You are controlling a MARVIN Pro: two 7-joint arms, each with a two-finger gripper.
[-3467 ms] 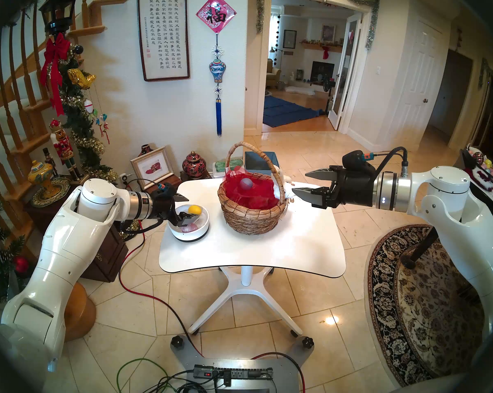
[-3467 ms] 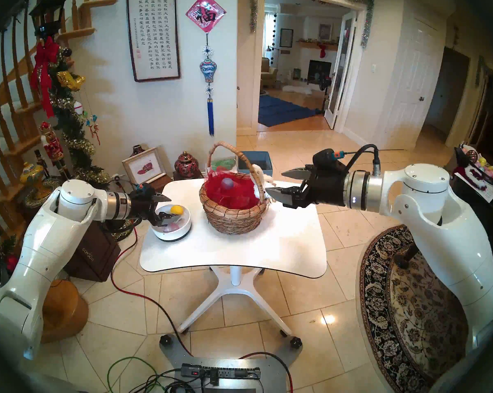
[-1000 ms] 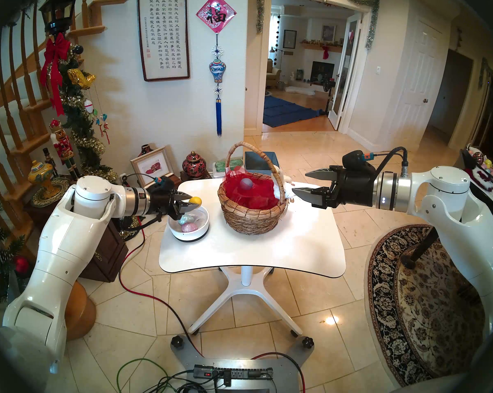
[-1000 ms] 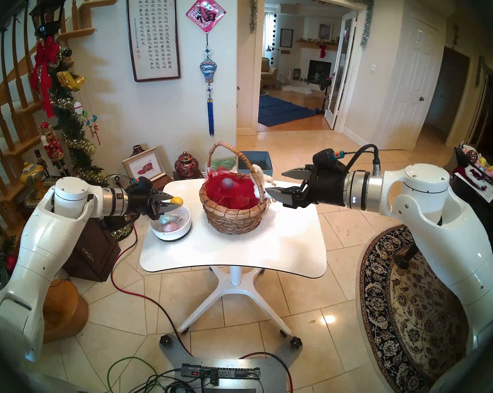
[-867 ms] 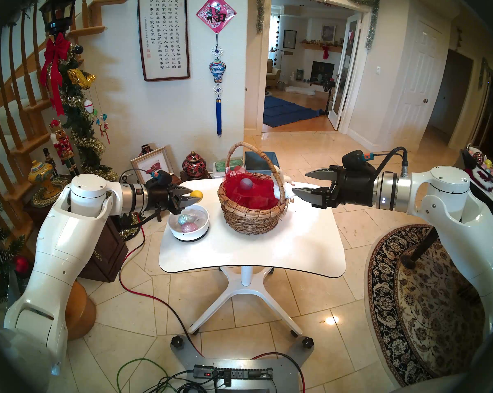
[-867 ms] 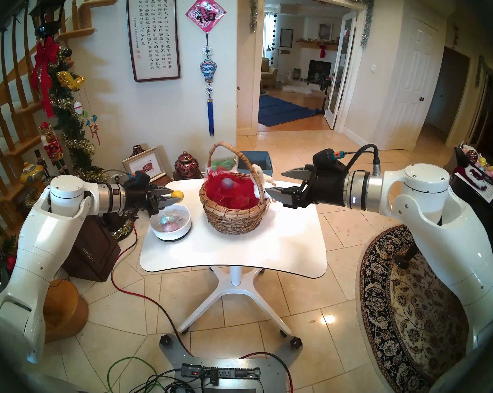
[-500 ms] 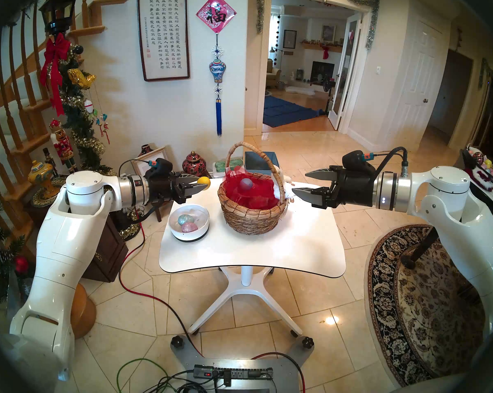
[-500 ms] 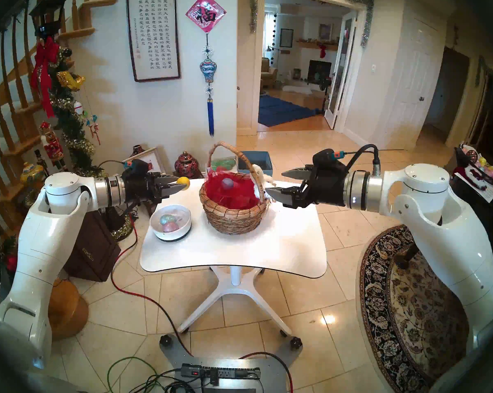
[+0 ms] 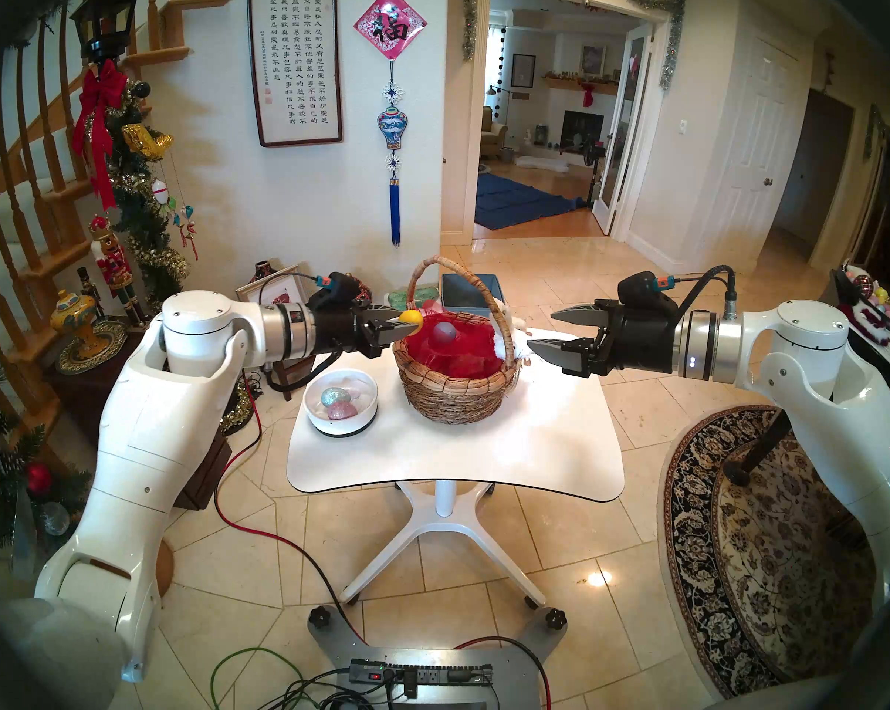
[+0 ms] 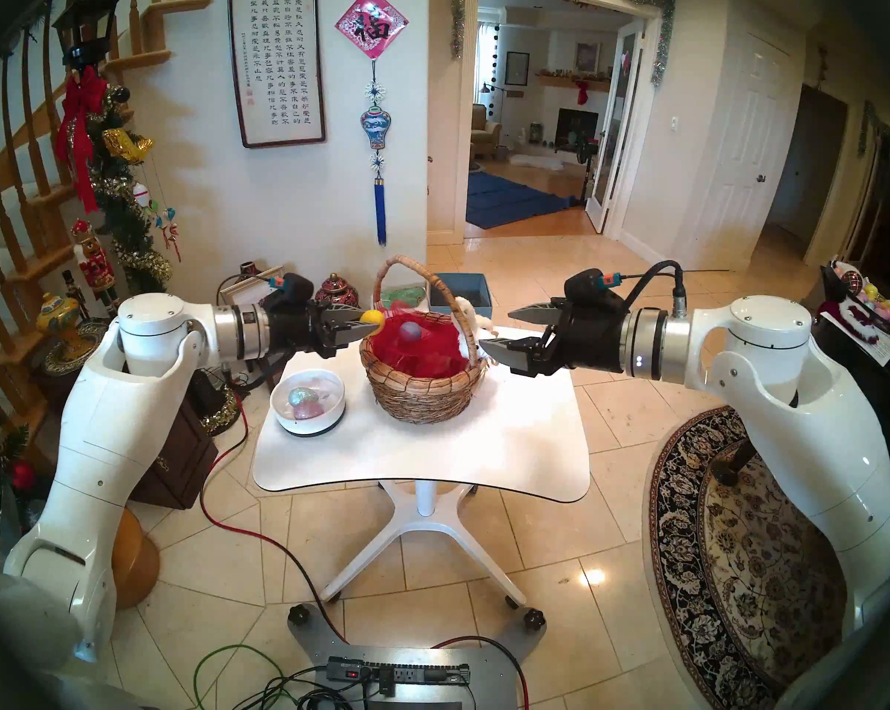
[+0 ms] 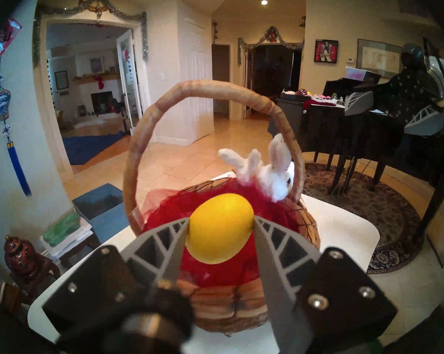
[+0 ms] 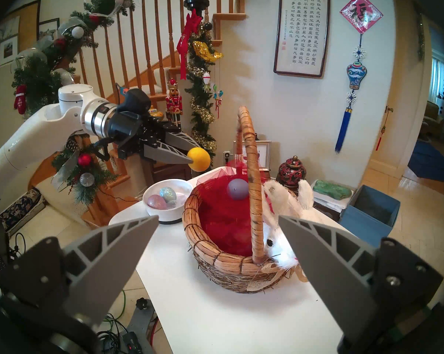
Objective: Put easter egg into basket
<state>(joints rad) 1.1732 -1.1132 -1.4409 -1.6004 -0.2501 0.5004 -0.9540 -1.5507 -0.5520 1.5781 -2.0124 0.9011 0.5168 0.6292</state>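
The wicker basket (image 9: 453, 391) with arched handle, red mesh lining and a white plush bunny (image 12: 282, 218) stands mid-table. A purple egg (image 9: 443, 332) lies inside on the mesh. My left gripper (image 9: 407, 320) is shut on a yellow egg (image 9: 412, 316) and holds it above the basket's left rim; the egg shows in the middle of the left wrist view (image 11: 219, 228) and shows in the right wrist view (image 12: 198, 158). My right gripper (image 9: 545, 331) is open and empty, level with the basket's right side near the bunny.
A white bowl (image 9: 340, 421) left of the basket holds a teal glitter egg (image 9: 335, 397) and a pink glitter egg (image 9: 341, 411). A grey-blue square bin (image 9: 471, 290) stands on the floor behind the table (image 9: 458, 463). Cabinets and ornaments crowd the left.
My left gripper closed on the yellow egg in the bowl, lifted it, and carried it up and right to the basket's left rim. The right arm has not moved.
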